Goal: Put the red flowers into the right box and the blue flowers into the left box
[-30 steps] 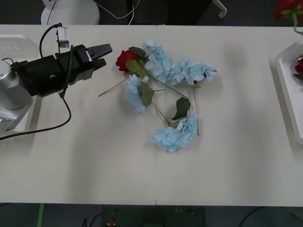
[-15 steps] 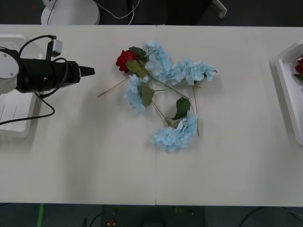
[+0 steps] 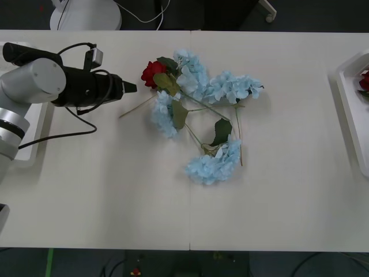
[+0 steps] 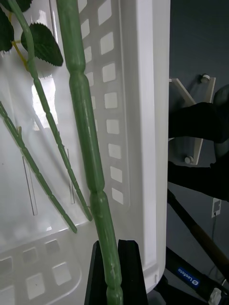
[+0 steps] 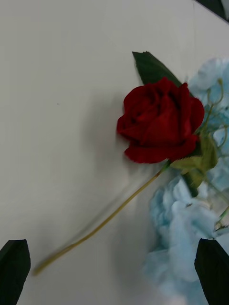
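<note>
Change: the left gripper (image 3: 131, 88) has swung back toward the soft red rose (image 3: 153, 73), upper middle of the front view.
Claw: wide open, empty.
Right gripper (image 4: 114, 267): pinching a green plastic stem (image 4: 86, 143) over the white plastic right box (image 4: 143, 119).
Meaning: rose probably picked next.

Pale cream desk (image 3: 115, 208), centre seam running front to back. Dark floor (image 3: 219, 14) beyond far edge; white round base (image 3: 86, 14), cables there.

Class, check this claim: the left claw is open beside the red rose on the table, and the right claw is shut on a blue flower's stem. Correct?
Not quite. The right wrist view shows the right claw shut on a stem over the right box, where red roses lie. The left claw is open beside the red rose.
</note>
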Robot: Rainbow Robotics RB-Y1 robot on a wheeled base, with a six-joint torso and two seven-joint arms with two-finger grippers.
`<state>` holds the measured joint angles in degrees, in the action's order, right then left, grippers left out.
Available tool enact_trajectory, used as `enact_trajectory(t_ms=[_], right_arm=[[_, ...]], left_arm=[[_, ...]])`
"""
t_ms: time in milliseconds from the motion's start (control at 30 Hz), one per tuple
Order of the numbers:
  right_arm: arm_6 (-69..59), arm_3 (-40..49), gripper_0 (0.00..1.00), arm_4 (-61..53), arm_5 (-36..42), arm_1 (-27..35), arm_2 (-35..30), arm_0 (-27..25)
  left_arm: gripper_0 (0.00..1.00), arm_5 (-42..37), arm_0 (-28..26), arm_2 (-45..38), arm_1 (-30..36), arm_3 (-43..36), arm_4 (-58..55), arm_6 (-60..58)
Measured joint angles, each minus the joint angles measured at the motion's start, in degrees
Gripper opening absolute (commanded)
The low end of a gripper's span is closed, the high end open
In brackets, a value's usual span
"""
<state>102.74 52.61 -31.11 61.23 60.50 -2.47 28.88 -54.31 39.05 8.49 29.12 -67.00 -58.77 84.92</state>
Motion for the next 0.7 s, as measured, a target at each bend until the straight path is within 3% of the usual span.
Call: enact_trajectory(t_ms=[200,300,400,467,700], right_arm=[[0.0,-0.61,0.0,1.0,-0.2,-0.61,3.76,0.0],[0.0,-0.61,0.0,1.43,-0.37,-0.7,5.61,0.0],[0.0,-0.62,0.37,2.61,-0.37,-1.12,5.93,0.0],[0.0,-0.67,0.55,2.81,-0.37,-1.32,5.93,0.0],[0.02,-0.8,0.9,2.65,-0.37,-1.34,5.91,0.0]], left_arm=[[1.0,8.48,0.91,1.96,-4.03,0.01,0.96,-28.82],[1.0,12.35,2.14,5.07,-4.24,0.01,3.36,-35.87],[1.0,12.89,3.88,8.1,-4.26,0.02,6.7,-38.36],[1.0,12.9,5.38,10.31,-4.28,0.03,9.86,-41.37],[1.0,12.99,9.69,18.21,-4.71,0.04,17.92,-67.28]])
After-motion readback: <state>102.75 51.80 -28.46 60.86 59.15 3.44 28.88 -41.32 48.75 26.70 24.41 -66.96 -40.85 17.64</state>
